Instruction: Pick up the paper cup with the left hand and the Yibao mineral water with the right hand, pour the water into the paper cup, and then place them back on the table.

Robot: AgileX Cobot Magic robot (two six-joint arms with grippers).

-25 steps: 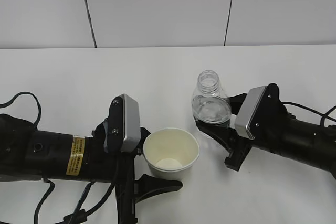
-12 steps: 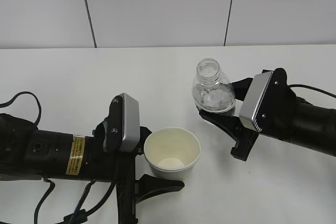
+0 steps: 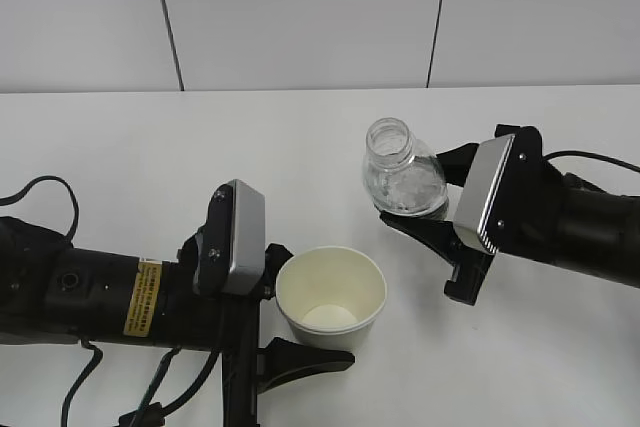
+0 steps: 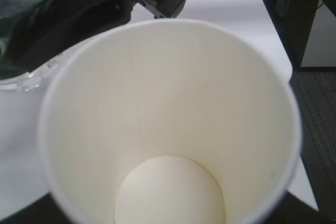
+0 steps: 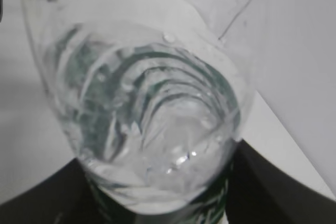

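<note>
**Q:** What changed over the last second?

**A:** My right end effector (image 3: 420, 219) has raised the water bottle (image 3: 403, 179) a little higher above the counter (image 3: 300, 137). The bottle's open mouth now leans left, toward the cup, where a second ago it stood upright. My left end effector (image 3: 290, 319) has barely shifted; the paper cup (image 3: 331, 296) sits slightly lower and to the right in the exterior view.

**Q:** State of each end effector?

**A:** Right: part-way closed around the bottle's lower body, one finger on each side. Left: part-way closed around the cup's wall, holding it mouth-up. Neither opening has altered.

**Q:** Where do the two things stand relative to each other?

**A:** Apart. The bottle hangs above and to the right of the cup, its mouth not yet over the rim. In the left wrist view the cup (image 4: 168, 124) is dry inside, with the bottle's clear edge (image 4: 21, 35) at the upper left.

**Q:** Meaning for the task?

**A:** Both picks look done; the tilt suggests the pour is starting. Judgement: I must bring the mouth over the rim before tipping further, or water lands on the counter.
</note>
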